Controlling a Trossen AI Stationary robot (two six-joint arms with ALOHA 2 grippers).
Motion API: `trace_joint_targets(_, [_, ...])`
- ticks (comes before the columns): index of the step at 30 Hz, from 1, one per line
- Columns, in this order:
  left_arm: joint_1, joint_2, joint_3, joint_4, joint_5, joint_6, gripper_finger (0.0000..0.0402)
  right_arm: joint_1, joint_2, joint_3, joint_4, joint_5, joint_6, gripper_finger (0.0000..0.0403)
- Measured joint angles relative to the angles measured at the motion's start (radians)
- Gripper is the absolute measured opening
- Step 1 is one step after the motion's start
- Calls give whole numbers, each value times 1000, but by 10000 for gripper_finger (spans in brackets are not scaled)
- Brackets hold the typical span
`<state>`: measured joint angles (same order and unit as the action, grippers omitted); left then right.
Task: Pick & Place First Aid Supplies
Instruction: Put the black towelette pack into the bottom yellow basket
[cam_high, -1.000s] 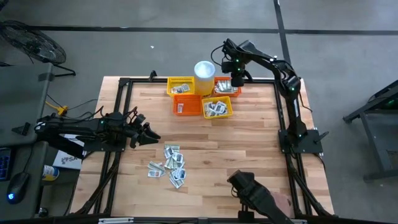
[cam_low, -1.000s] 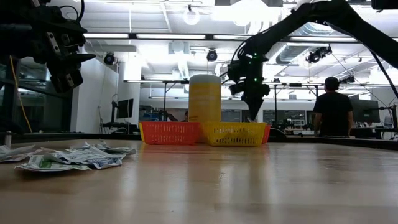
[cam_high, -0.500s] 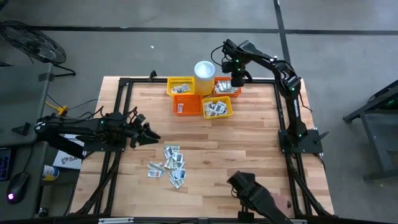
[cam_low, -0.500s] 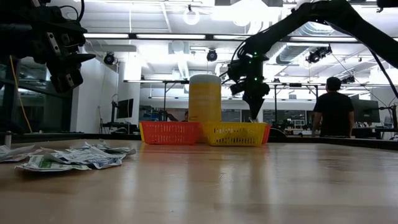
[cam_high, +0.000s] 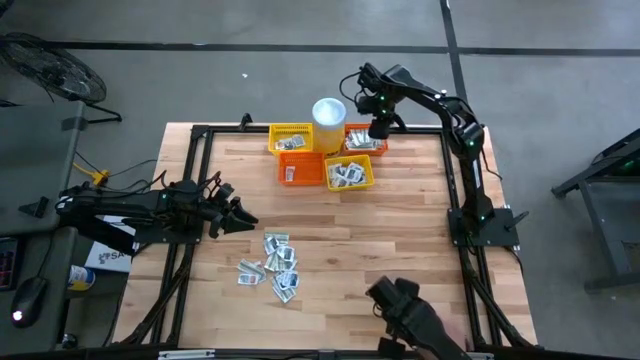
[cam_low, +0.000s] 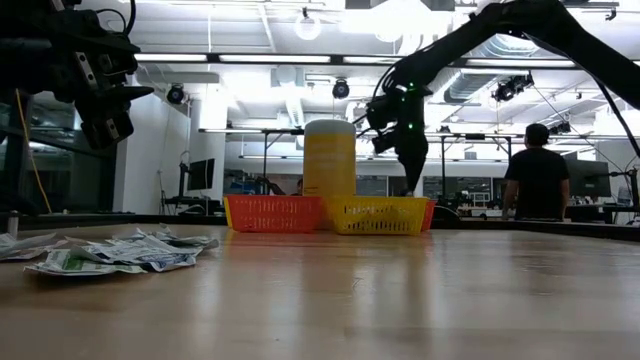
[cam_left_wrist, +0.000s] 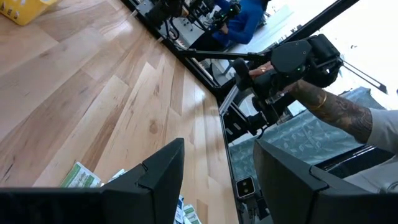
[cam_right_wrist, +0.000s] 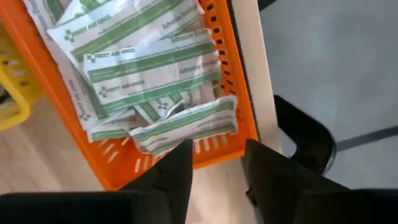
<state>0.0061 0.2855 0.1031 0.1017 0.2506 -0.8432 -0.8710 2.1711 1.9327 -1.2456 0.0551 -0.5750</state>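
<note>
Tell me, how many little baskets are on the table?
4, bunched at the far edge: a yellow basket left of the white-lidded yellow container, an orange basket right of it, another orange and yellow in front.

Four mesh baskets sit in a cluster: two yellow baskets (cam_high: 291, 138) and two orange baskets (cam_high: 301, 170). One yellow container with a white lid (cam_high: 329, 112) stands among them. Roughly a dozen loose first aid sachets (cam_high: 277, 265) lie piled on the counter (cam_high: 400, 220); more fill the baskets, uncountable.
</note>
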Motion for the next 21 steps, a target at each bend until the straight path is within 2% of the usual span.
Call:
trace_joint_targets(10, [0, 0, 0, 0, 0, 0, 191, 33, -83, 0, -51, -106, 96, 144])
trace_joint_targets(21, [0, 0, 0, 0, 0, 0, 191, 153, -176, 0, -96, -249, 266, 144])
